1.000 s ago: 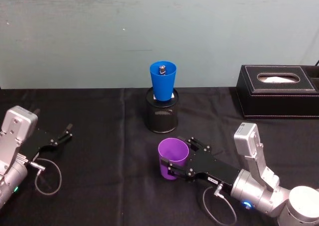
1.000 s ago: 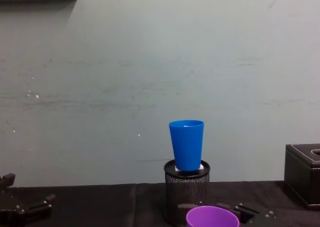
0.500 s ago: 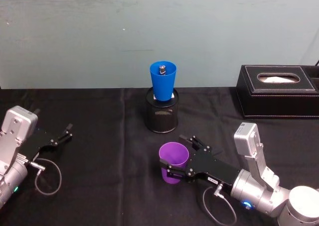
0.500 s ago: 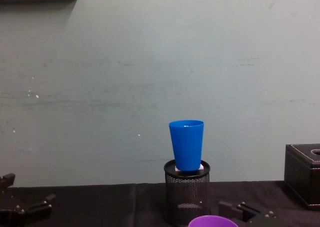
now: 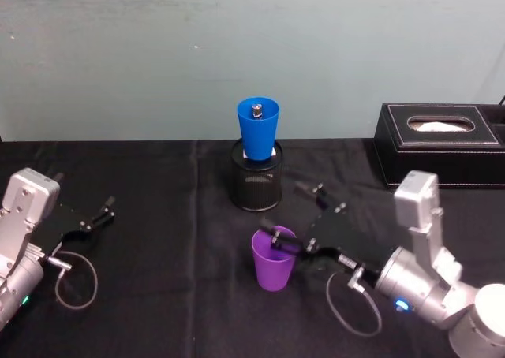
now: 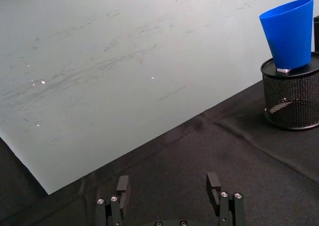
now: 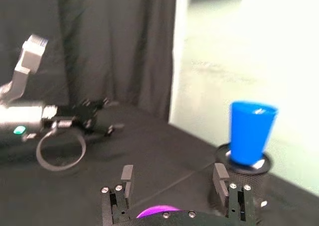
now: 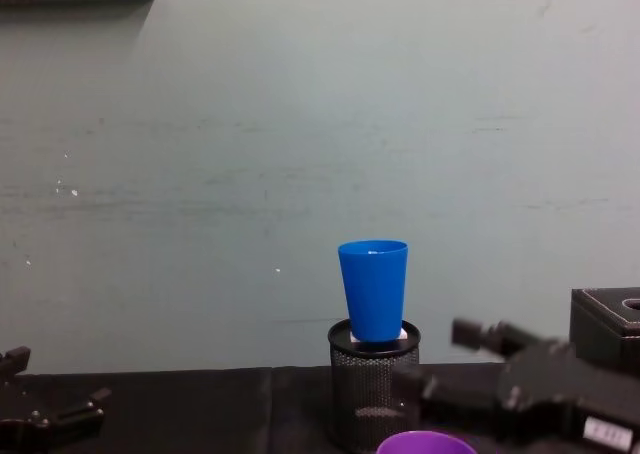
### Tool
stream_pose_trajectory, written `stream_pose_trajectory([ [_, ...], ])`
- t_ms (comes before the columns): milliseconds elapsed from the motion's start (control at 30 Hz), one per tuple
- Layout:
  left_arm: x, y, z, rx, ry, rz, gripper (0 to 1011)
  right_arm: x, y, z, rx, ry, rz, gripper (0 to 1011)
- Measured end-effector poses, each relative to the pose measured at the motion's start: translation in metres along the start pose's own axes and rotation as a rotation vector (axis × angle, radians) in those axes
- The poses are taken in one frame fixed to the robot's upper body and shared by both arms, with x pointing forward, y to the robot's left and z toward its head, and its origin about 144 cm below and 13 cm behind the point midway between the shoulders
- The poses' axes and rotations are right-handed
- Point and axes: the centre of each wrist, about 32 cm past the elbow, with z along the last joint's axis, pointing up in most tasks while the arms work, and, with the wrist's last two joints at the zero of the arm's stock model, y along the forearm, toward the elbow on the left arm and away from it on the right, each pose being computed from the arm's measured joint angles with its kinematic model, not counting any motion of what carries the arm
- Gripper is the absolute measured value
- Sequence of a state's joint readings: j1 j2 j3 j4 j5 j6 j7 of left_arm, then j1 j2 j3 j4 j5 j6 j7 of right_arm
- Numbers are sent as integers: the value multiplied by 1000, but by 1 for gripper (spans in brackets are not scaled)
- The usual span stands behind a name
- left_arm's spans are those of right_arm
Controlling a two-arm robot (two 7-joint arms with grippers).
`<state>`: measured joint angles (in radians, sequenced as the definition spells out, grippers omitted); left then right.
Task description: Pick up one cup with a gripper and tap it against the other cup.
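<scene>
The right gripper (image 5: 293,213) carries a small white label (image 8: 606,433) on its black body, but its writing is too small to read. Its fingers stand apart and empty, one over the rim of the purple cup (image 5: 273,259), the other lifted toward the pen holder (image 5: 256,180). The purple cup stands upright on the black table (image 5: 158,295) at about 6 o'clock from the pen holder, near it but apart. The blue cup (image 5: 258,128) sits upright on top of the black mesh pen holder, with a small metal piece inside. At 3 o'clock from the pen holder, by the wall, is a black tissue box (image 5: 439,143). The left gripper (image 5: 95,216) rests at the table's 9 o'clock edge, fingers apart, holding nothing.
</scene>
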<state>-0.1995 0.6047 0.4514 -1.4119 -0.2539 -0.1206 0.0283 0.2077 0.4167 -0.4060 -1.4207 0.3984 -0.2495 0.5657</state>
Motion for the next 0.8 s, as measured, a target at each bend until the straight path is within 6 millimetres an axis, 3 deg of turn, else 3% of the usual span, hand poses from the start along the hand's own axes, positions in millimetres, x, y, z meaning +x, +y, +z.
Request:
stream_pose_trajectory([
  [300, 0, 0, 0, 0, 0, 0, 1000, -8, -19, 9, 20, -14, -206, 1000],
  [567, 0, 0, 0, 0, 0, 0, 1000, -24, -37, -1, -73, -32, -455, 1000],
  [800, 0, 0, 0, 0, 0, 0, 1000, -38, -36, -13, -154, -68, -573, 1000],
])
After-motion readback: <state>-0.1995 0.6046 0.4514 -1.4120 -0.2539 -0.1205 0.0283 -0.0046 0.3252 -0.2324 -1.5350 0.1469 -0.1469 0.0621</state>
